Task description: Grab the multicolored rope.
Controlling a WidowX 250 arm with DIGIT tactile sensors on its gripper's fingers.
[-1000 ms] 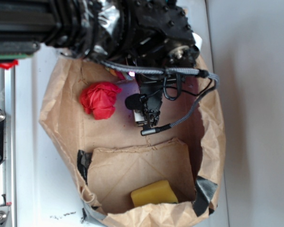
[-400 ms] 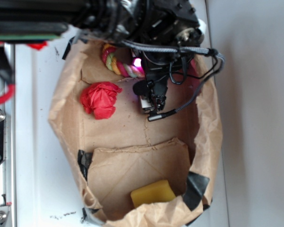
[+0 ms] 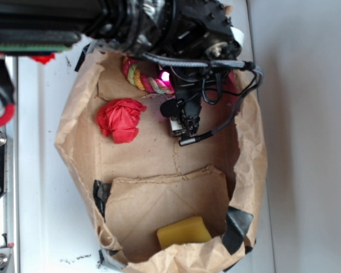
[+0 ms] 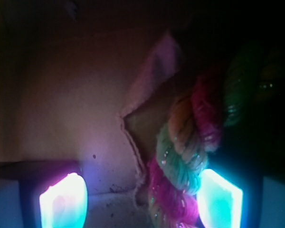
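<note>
A: Gripper [image 4: 141, 199] status?
B: Fingers [image 4: 62, 202] spread apart, nothing clamped. The right one touches the rope [image 4: 190, 156].
A: Rope location?
B: Far end of the paper bag [image 3: 74, 136], beyond the red wad [image 3: 120, 119].

You had open bag floor between the glowing fingertips [image 4: 63, 203], which stood apart. The multicolored rope [image 4: 190, 156] pressed against the right pad. A torn paper flap [image 4: 147, 90] rose ahead, and the bag wall [image 3: 74, 119] crowded round.

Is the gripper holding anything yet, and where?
Nothing held. The gripper is open; the multicolored rope lies against the right pad, unclamped.
</note>
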